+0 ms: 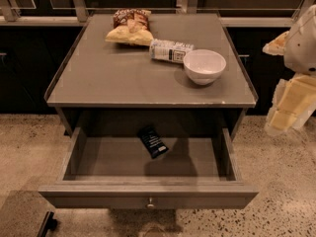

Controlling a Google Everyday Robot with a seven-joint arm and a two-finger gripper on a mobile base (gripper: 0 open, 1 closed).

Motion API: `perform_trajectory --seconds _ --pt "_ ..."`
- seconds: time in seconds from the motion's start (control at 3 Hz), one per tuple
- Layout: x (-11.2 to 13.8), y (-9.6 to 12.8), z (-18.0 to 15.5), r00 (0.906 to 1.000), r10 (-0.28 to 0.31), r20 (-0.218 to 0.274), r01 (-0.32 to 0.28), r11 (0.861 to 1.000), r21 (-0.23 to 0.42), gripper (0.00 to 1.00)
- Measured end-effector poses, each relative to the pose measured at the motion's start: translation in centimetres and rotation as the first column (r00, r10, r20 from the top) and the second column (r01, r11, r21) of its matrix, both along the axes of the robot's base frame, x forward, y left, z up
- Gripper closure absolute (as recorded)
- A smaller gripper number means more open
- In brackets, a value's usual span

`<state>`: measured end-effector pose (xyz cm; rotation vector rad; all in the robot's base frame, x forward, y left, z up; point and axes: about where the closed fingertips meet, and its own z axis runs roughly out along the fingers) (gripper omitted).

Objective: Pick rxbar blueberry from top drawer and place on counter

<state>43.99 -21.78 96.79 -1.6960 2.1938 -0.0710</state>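
The rxbar blueberry [152,141], a small dark wrapper with white lettering, lies flat and slightly askew inside the open top drawer [148,194], near its back middle. The drawer is pulled out toward me, with a small round knob [150,202] on its front panel. The counter [123,78] is the grey-brown table top above it. My gripper [289,107] hangs with the cream-coloured arm at the right edge of the camera view, beside the counter's right side, well apart from the bar and holding nothing I can see.
On the counter stand a white bowl [204,65] at the right, a white-labelled bottle [170,50] lying on its side, and a yellow-brown chip bag [129,27] at the back. Dark cabinets line the back. A speckled floor surrounds the unit.
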Motion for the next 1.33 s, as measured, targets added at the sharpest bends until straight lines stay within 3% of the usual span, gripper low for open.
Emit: perform_trajectory --seconds 0.33,0.67,1.0,1.33 --pt "0.4 -0.2 -4.6 0.9997 0.019 0.013 -0.020 0.992 0.127 0.00" --pt "1.9 0.4 -9.6 0.9988 -0.010 0.048 -0.004 0.959 0.284 0.00" --pt "4.2 0.7 -13.5 0.9922 -0.094 0.082 0.055 0.918 0.392 0.00" --pt "6.9 0.2 -13.2 0.9727 -0.164 0.164 0.082 0.905 0.417 0.00"
